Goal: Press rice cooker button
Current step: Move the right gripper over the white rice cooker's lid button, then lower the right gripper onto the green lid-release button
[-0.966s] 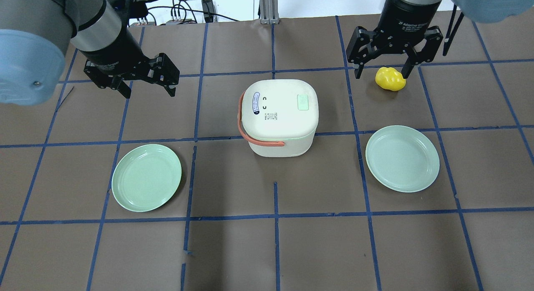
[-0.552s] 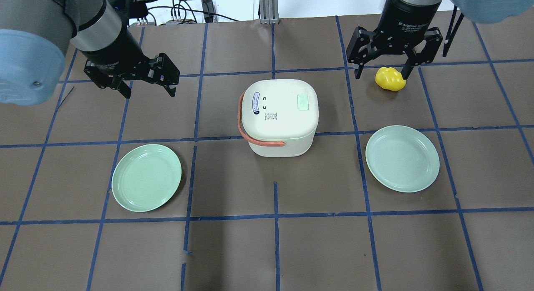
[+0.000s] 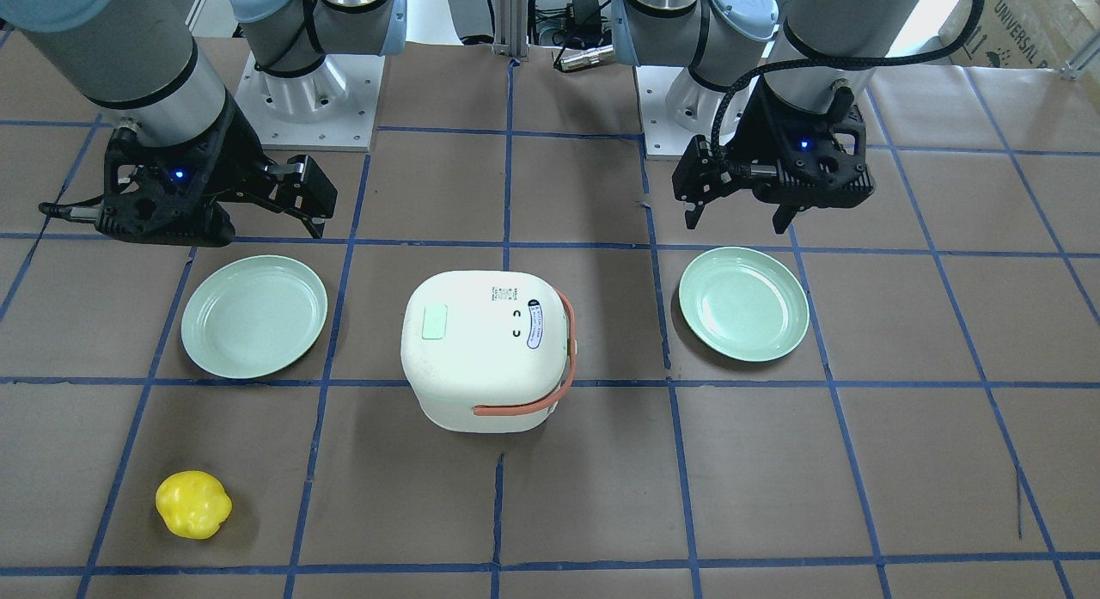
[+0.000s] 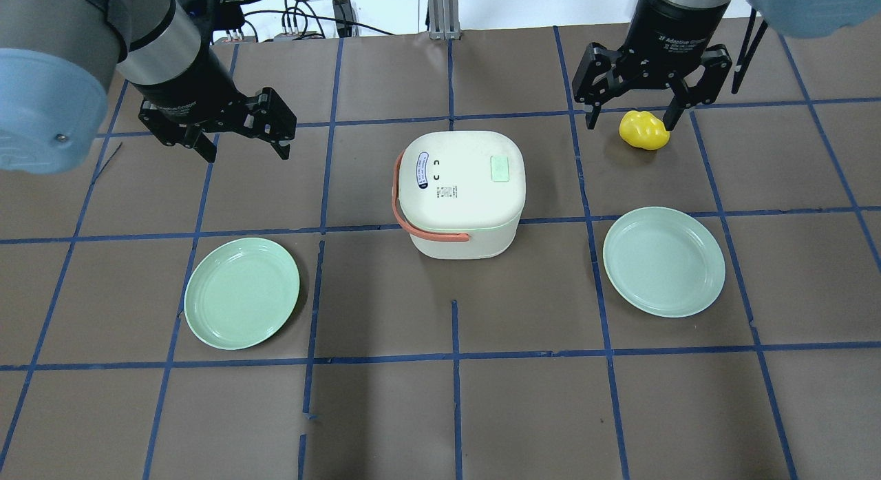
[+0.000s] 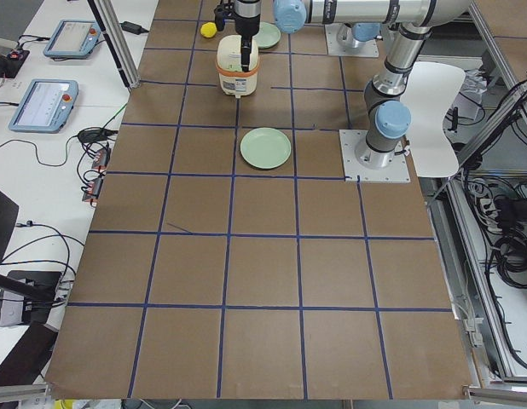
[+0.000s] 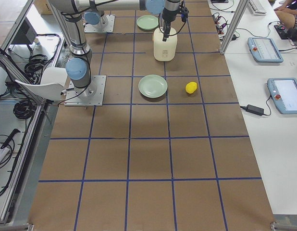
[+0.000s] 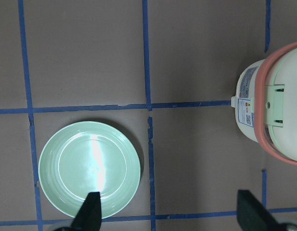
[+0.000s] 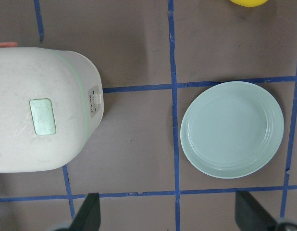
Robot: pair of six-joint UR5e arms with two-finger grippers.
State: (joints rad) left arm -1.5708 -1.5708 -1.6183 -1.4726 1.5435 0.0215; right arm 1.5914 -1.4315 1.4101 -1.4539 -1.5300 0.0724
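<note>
The left gripper [image 4: 244,144] and the right gripper [image 8: 170,214] both hang above the table [image 4: 454,411], jaws spread wide, gripping nothing. The rice cooker [image 4: 461,191] stands mid-table between them, well apart from each, lid shut, with its pale green button [image 4: 500,169] on top. The table is brown, gridded with blue tape, and cables [image 4: 310,15] run along its far edge. Two green plates flank the cooker: the left plate [image 4: 241,293] and the right plate [image 4: 663,261]. A yellow lump [image 4: 643,130] lies beyond the right one.
</note>
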